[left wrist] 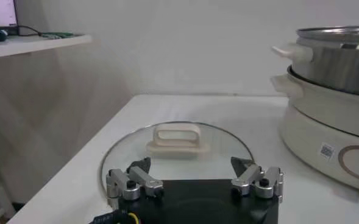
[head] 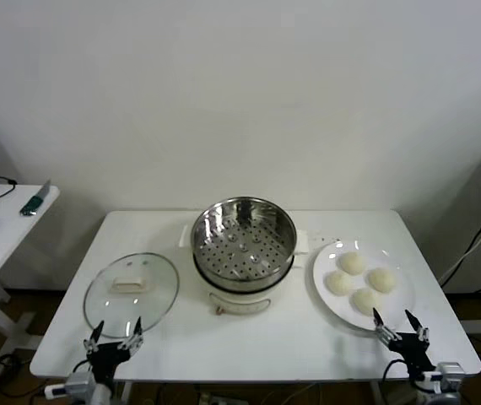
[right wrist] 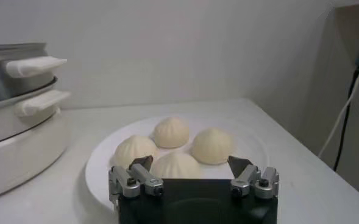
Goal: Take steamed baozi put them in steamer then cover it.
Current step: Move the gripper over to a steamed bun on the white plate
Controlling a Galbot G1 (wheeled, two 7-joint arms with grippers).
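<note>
Several cream-white baozi [head: 352,263] lie on a white plate [head: 324,256] at the table's right; they also show in the right wrist view [right wrist: 173,132]. The shiny steamer [head: 243,244] stands empty on its white pot base at the table's middle, uncovered. The glass cover [head: 132,293] with a white handle lies flat on the table at the left, also in the left wrist view [left wrist: 174,139]. My right gripper [head: 398,326] is open just in front of the plate [right wrist: 190,165]. My left gripper [head: 115,331] is open at the cover's near edge [left wrist: 191,167].
A side table [head: 4,224] with a mouse, a cable and a green-handled tool stands far left. The white table's front edge [head: 249,371] runs below both grippers. The pot base [left wrist: 325,131] is to the cover's right. A cable hangs at the far right.
</note>
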